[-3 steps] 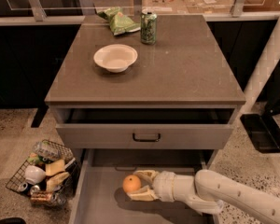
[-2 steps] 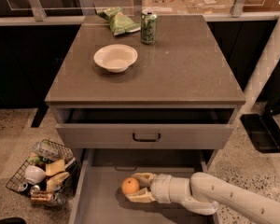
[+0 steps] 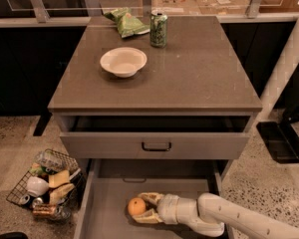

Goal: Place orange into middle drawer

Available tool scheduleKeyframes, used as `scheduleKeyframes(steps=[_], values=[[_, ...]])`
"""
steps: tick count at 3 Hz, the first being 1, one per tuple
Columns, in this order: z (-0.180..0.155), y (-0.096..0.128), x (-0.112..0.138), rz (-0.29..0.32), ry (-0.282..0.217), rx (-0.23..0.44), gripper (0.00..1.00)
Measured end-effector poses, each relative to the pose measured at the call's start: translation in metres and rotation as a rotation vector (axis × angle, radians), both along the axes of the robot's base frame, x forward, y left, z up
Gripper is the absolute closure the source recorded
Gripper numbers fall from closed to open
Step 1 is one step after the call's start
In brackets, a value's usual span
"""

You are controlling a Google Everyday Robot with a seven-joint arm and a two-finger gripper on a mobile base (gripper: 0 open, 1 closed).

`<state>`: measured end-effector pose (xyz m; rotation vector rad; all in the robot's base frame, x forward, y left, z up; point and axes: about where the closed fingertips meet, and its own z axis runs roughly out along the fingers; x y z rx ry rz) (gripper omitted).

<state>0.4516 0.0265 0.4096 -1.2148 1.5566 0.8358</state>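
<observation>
I see my pale two-finger gripper [image 3: 140, 208] low inside the wide grey middle drawer [image 3: 108, 203], its fingers [image 3: 150, 198] clamped on either side of the small smooth round orange [image 3: 136, 206]. The orange sits just above the drawer floor, near centre. Above it the grey upper drawer [image 3: 204, 146] with a small black handle [image 3: 156, 147] stands partly open. On the brown cabinet top [image 3: 199, 78]: a white bowl [image 3: 123, 61], a green can [image 3: 158, 29], a crumpled green bag [image 3: 128, 24]. A wire basket [image 3: 19, 191] of items is on the floor, left.
</observation>
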Motion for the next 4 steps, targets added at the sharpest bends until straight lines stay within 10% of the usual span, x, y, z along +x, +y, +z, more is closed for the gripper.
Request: scheduleKeyframes(steps=[2,4], values=[[-0.045,0.022,-0.002,-0.007,-0.009,-0.023,1.00],[-0.041,0.022,-0.002,-0.007,-0.009,-0.023,0.60]])
